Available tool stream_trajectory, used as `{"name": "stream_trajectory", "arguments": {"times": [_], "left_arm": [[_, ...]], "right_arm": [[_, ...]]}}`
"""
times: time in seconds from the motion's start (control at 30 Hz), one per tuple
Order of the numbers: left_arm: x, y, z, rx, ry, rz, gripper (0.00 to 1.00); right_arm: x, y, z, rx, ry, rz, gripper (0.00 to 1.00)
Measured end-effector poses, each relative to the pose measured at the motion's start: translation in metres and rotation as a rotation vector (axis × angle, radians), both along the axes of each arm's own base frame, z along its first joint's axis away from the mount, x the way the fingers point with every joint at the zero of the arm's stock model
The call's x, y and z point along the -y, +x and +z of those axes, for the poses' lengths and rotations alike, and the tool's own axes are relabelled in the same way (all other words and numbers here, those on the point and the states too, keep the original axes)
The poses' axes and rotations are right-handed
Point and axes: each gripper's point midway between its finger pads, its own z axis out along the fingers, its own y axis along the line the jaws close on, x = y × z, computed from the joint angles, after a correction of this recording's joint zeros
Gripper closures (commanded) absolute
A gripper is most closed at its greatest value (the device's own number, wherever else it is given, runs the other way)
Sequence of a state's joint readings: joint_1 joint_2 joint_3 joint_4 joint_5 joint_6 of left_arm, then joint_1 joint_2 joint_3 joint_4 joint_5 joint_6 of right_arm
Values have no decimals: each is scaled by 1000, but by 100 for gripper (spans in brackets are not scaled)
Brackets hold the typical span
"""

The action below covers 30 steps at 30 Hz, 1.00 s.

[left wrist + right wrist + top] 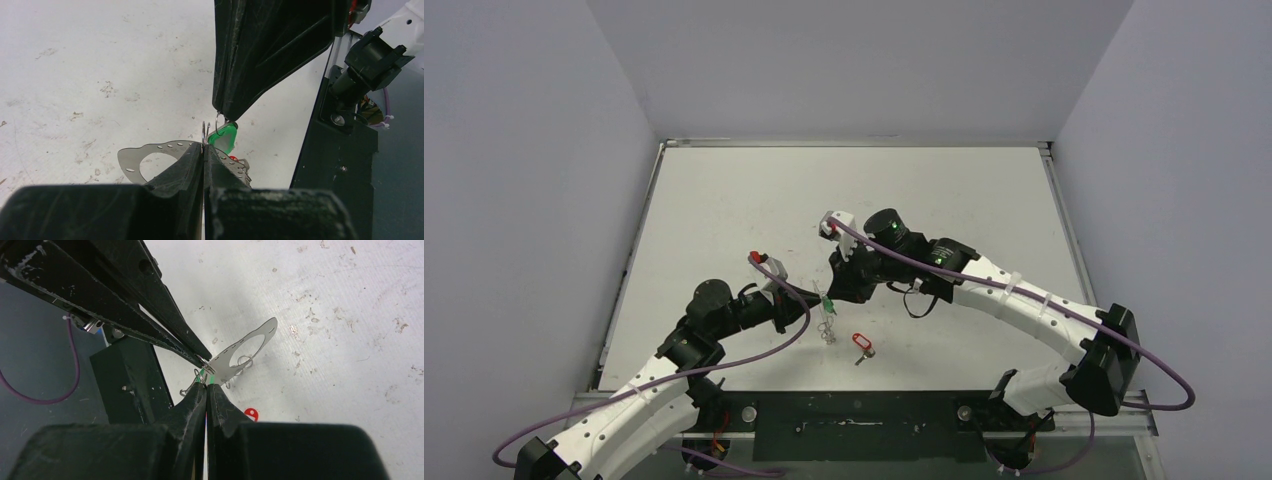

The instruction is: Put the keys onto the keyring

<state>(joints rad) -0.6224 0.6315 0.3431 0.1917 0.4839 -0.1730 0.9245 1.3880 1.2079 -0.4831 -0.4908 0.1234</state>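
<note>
My left gripper (812, 299) (204, 146) is shut on the keyring (131, 156), a flat silvery loop with small holes, and holds it well above the table; it also shows in the right wrist view (260, 335). My right gripper (834, 293) (206, 384) is shut on the green-tagged key (826, 305) (223, 137), tip to tip with the left gripper (202, 359). A thin wire ring (205, 130) on the green tag touches the keyring's edge. The red-tagged key (861, 343) (251, 413) lies loose on the table to the right.
The white table (824, 200) has raised edges and grey walls on three sides. A black base plate (854, 412) (340, 165) (130, 385) runs along the near edge, some way behind both grippers.
</note>
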Motion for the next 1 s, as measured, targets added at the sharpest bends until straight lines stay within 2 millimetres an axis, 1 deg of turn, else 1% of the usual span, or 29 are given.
{"name": "stream_trajectory", "arguments": {"times": [0.37, 0.77, 1.0], "left_arm": [[0, 0, 0, 0, 0, -1, 100], [0, -1, 0, 0, 0, -5, 100], [1, -1, 0, -1, -1, -8, 100]], "right_arm": [[3, 7, -1, 23, -18, -39, 100], [-3, 1, 4, 33, -11, -22, 100], [-7, 9, 6, 45, -22, -45, 100]]}}
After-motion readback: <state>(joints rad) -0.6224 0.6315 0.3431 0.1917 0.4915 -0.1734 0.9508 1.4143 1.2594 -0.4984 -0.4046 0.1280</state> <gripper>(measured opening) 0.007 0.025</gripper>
